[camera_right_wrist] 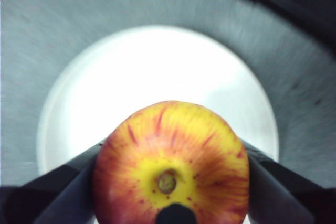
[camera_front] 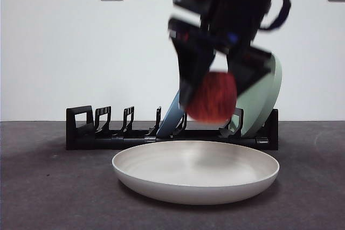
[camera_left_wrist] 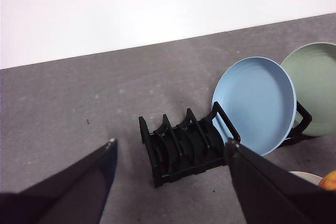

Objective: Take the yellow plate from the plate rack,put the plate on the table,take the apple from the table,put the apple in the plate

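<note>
Above the yellow plate, right pincer pinching the apple, stem patch only in wrist view, left pincer spread.

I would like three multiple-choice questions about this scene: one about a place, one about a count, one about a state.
1. Where is the apple?
A. held above the yellow plate
B. lying on the table
C. inside the plate rack

2. How many plates stand in the plate rack?
A. none
B. two
C. four

3. What is the right gripper doing?
A. open and empty
B. shut on the apple
C. shut on a plate

Answers:
1 A, the front view shows the apple in the air over the yellow plate.
2 B, the light blue plate and the pale green plate.
3 B, its jaws press both sides of the apple.
</note>
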Robot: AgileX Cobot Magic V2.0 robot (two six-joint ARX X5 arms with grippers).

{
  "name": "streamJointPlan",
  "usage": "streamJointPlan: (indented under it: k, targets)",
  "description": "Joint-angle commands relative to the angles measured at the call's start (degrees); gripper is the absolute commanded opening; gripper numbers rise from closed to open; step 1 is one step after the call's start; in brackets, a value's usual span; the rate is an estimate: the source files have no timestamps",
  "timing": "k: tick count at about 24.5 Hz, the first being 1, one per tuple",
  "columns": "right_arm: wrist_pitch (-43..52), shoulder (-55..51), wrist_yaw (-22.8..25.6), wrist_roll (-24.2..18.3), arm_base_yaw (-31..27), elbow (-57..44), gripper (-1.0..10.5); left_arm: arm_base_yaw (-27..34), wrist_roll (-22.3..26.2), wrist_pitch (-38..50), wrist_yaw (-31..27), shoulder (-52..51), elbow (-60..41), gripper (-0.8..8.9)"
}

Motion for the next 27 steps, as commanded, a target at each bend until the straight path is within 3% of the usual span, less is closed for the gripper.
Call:
streamJointPlan:
  k: [1, 7, 9, 16, 27]
  targets:
    - [1.2, 3.7, -0.2, 0.8, 0.2, -1.1, -0.1, 0.1, 0.5, 0.3, 0.0, -0.1, -0.3, 3.42]
    - [3.0, 10.9, -1.5, 0.8, 0.6, -1.1, -0.1, 0.1, 0.9, 0.3, 0.0, -0.1, -0.3, 3.42]
    - [2.7, 11.0, -1.5, 0.8, 0.7, -1.1, 0.5, 0.1, 0.9, 0.3, 0.0, -0.1, -0.3, 3.42]
    - [1.6, 10.9, -1.1, 1.4, 1.0, -1.1, 5.1, 0.1, 1.1, 0.3, 0.0, -0.1, -0.3, 3.42]
    - [1.5, 4.4, -1.1, 1.4, 0.9, -0.5, 5.0, 0.1, 1.1, 0.7, 0.1, -0.1, -0.3, 3.42]
